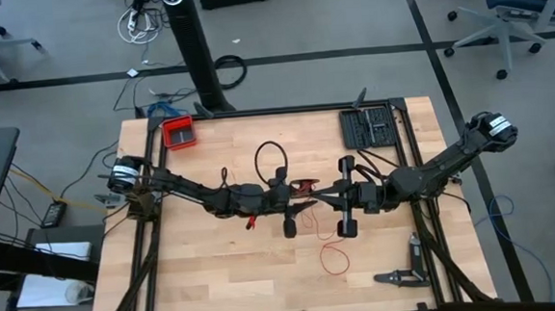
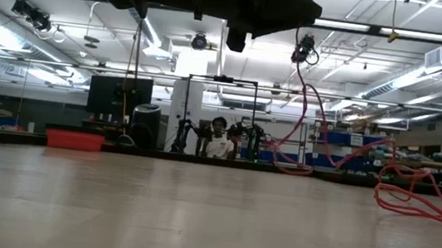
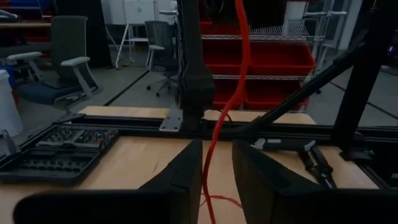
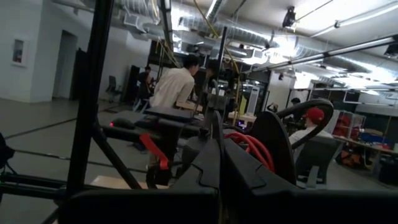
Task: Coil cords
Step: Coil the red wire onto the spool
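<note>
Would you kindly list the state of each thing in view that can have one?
Thin red wire-like cord: hanging between the left gripper's fingers, its tail lying in loose loops on the table.
Left gripper: open around the cord.
Right gripper: shut.
Red rectangular tray: resting on the table's far left.

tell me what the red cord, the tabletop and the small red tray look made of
Red cord: thin, limp, smooth and slightly glossy, likely plastic-sheathed wire.
Tabletop: pale wood with visible plank strips, probably butcher block, matte.
Small red tray: uniform red with a rigid rim, probably moulded plastic.
</note>
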